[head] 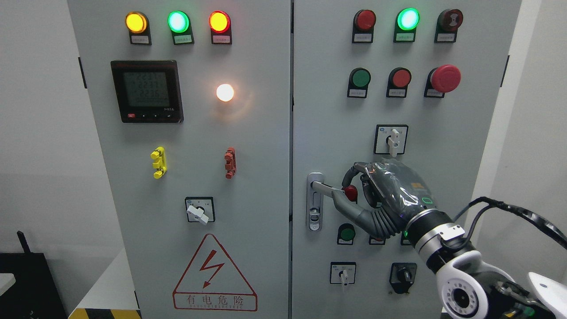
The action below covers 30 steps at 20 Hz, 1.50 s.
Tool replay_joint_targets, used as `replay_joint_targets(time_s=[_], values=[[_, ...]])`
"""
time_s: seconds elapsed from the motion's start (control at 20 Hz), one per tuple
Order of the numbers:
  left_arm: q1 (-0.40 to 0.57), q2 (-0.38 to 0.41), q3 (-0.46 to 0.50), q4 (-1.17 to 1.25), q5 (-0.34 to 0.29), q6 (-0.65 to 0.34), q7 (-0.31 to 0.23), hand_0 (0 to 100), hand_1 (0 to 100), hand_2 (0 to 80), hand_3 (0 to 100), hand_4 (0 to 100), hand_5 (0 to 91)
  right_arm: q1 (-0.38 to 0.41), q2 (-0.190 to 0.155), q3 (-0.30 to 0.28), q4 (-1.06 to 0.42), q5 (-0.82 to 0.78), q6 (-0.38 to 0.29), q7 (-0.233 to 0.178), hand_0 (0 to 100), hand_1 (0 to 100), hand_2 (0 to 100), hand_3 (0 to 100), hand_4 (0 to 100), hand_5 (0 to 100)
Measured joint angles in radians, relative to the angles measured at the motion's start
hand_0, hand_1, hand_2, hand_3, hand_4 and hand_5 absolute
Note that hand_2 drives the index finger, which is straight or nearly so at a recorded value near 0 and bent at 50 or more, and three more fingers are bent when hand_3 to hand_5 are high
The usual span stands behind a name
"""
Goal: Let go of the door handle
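The door handle (322, 187) is a silver lever on a vertical lock plate (314, 212) at the left edge of the right cabinet door (447, 115). The lever points right, roughly level. My right hand (346, 190) comes in from the lower right and sits at the lever's free end. Its thumb (343, 204) lies just under the tip and its curled fingers (350, 175) arch over it. The fingers hold only the last bit of the lever. My left arm does not show.
The right door carries push buttons, a red emergency button (445, 78) and rotary switches (391, 139) close around my hand. The left door (186, 266) has a meter (146, 91), lit lamps and a shock warning triangle (214, 274). A cable (514, 208) trails from my wrist.
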<state>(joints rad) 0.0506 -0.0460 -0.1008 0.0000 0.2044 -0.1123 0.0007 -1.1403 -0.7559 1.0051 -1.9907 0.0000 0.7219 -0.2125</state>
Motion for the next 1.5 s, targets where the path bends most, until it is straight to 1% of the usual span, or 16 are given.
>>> replay_joint_targets(time_s=[0.1,0.2,0.5,1.5], values=[[0.0,0.0,0.0,0.0,0.0,0.0,0.0,12,39,0.0,0,0,0.0,0.0,0.001,0.0,0.001,0.0,-0.001,0.001,45,28,46,100,100,100],[0.0,0.0,0.0,0.0,0.0,0.0,0.0,12,39,0.0,0,0,0.0,0.0,0.001,0.001,0.001,0.0,-0.001,0.016,45,28,46,100,100,100],[0.0,0.0,0.0,0.0,0.0,0.0,0.0,12,39,0.0,0,0,0.0,0.001,0.005,0.001,0.003,0.0,-0.001,0.029,45,28,46,100,100,99],[0.0,0.0,0.0,0.0,0.0,0.0,0.0,12,39,0.0,0,0,0.0,-0.004,0.013,0.002,0.009,0.0,-0.003,0.034,45,29,49,100,100,99]])
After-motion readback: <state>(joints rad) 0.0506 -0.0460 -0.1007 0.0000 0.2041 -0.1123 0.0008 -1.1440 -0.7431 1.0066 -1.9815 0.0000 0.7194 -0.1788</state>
